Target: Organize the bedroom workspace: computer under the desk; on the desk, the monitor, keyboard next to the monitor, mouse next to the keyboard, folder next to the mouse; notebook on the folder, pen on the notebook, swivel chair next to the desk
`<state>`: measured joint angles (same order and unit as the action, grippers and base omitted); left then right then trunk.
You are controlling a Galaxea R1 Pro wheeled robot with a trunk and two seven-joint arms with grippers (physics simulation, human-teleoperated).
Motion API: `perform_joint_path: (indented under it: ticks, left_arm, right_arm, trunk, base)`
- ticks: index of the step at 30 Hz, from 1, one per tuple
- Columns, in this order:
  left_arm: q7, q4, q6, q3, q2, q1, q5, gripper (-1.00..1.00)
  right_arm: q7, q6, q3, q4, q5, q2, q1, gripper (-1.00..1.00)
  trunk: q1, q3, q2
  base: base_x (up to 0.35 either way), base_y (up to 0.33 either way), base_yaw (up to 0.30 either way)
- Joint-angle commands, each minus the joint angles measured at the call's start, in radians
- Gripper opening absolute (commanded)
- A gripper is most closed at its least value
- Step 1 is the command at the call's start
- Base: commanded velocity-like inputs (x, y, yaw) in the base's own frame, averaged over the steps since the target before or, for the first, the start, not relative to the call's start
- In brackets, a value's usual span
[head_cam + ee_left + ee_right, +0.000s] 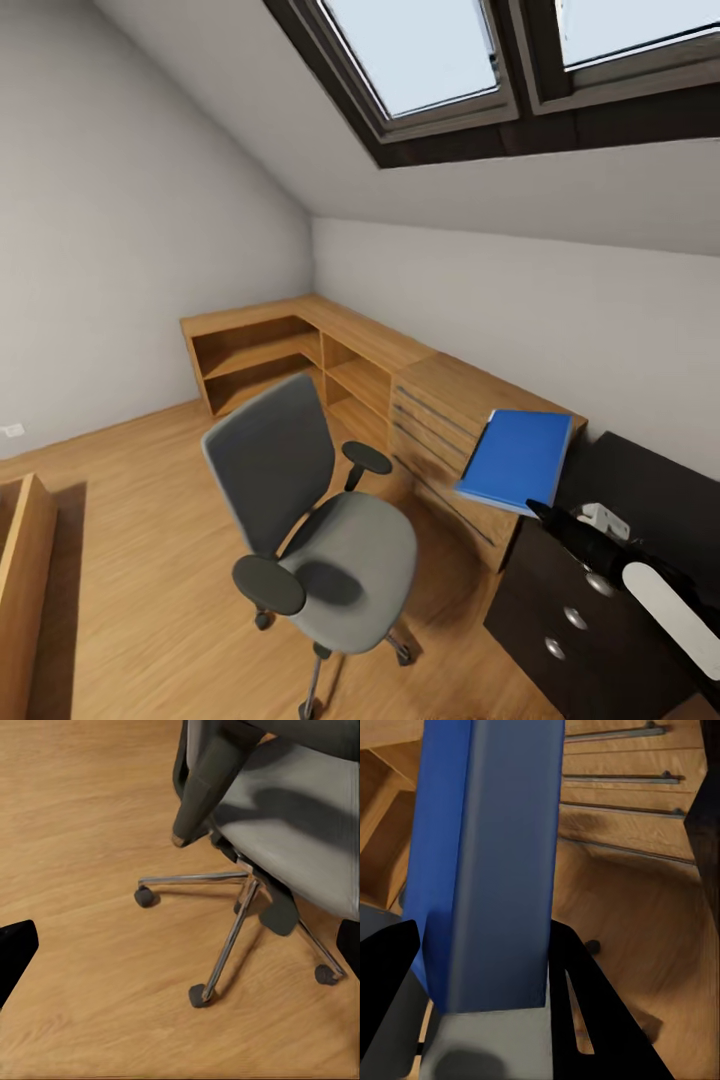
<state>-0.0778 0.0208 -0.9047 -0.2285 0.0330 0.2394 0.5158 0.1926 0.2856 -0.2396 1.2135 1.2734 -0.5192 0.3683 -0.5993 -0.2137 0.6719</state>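
Item: blue folder (517, 460), clamped in my right gripper (540, 510) at centre-right, left gripper's state unreadable; I should keep it level and swing toward the black desk (650, 480) at lower right.

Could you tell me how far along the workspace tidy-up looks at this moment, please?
Done: the folder is off the swivel chair, whose seat is bare. In hand: the right tool grips the folder, held up in front of the wooden chest. Left: setting it on the black desk; monitor, keyboard and mouse cannot be judged.
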Motion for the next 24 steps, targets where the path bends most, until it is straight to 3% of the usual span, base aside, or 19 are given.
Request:
perform_joint_path:
  ticks: [1,15,24]
  left_arm:
    - [-0.007,-0.001,-0.003,-0.003,-0.001,-0.003,0.011,1.00]
    - [-0.004,-0.001,0.004,-0.003,-0.001,-0.009,0.014,1.00]
    - [-0.005,-0.001,0.011,-0.002,-0.016,-0.010,0.015,1.00]
  right_arm:
    - [0.008,0.004,0.002,0.001,0.009,-0.001,0.001,-1.00]
    - [0.007,0.038,0.045,-0.002,0.023,-0.002,0.001,-1.00]
    - [0.006,0.037,0.046,-0.005,0.038,-0.002,0.001,-1.00]
  trunk:
    - [0.004,0.002,-0.006]
    - [0.057,0.046,-0.104]
    - [0.057,0.046,-0.104]
  base:
    - [0.000,0.000,-0.264]
    - [0.000,0.000,-0.264]
    - [0.000,0.000,-0.264]
